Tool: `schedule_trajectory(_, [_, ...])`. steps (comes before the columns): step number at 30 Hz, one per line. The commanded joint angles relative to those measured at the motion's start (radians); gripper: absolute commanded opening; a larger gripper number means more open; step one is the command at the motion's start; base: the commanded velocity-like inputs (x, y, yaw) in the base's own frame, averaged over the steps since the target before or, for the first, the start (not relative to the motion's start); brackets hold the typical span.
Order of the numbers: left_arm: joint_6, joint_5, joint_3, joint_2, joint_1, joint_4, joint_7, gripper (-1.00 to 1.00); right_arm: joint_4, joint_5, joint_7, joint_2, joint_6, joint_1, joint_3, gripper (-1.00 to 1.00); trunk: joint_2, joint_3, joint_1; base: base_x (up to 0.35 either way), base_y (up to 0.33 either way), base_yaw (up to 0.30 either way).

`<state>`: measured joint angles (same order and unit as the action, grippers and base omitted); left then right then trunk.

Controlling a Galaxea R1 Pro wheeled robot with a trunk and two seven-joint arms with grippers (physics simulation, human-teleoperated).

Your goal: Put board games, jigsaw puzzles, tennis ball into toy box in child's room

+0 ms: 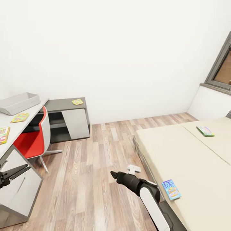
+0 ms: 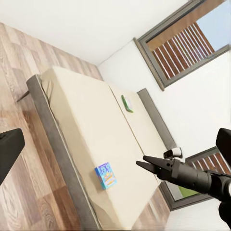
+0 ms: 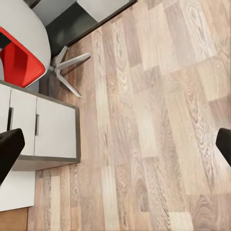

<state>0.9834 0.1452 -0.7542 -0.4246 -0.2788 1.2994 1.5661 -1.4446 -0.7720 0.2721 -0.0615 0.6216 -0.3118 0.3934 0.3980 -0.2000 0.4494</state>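
Observation:
The toy box (image 1: 19,102) sits empty on the table (image 1: 14,127) at far left. One jigsaw puzzle (image 1: 20,117) lies on the desk top, the other (image 1: 77,102) on the lower dark cabinet. An orange-green board game (image 1: 4,134) lies at the desk's near end. On the bed (image 1: 192,160) rest a blue-purple board game (image 1: 171,189) (image 2: 106,175) near the edge and a green-edged one (image 1: 205,131) (image 2: 126,103) farther back. My left gripper (image 1: 21,170) is open beside the desk drawers. My right gripper (image 1: 112,174) (image 2: 141,161) is open over the floor, short of the bed. The tennis ball is out of view.
A red and white swivel chair (image 1: 33,138) stands tucked at the desk, its star base (image 3: 67,67) on the wood floor. A small white camera sits on my right arm's wrist. A dark-framed window (image 1: 221,69) is at the right. White drawers (image 3: 53,127) front the desk.

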Motion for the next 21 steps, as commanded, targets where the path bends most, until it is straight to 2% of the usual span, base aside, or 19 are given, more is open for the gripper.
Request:
schedule_trajectory(1, [0.011,-0.001,-0.001,0.000,0.000,0.000,0.005,1.00,-0.001,-0.010,0.010,-0.001,0.001,-0.001,0.001,1.00,0.002,-0.001,0.001,0.000,0.166,-0.254])
schedule_trajectory(13, [0.011,0.000,-0.002,-0.002,0.000,0.000,0.005,1.00,-0.002,-0.010,0.010,-0.002,-0.014,-0.001,0.007,1.00,0.002,0.008,0.001,0.000,0.059,-0.252])
schedule_trajectory(21, [0.011,0.000,-0.002,-0.002,0.000,0.000,0.005,1.00,0.000,-0.010,0.010,-0.004,-0.017,-0.001,0.008,1.00,0.002,0.011,0.001,0.000,0.063,-0.111])
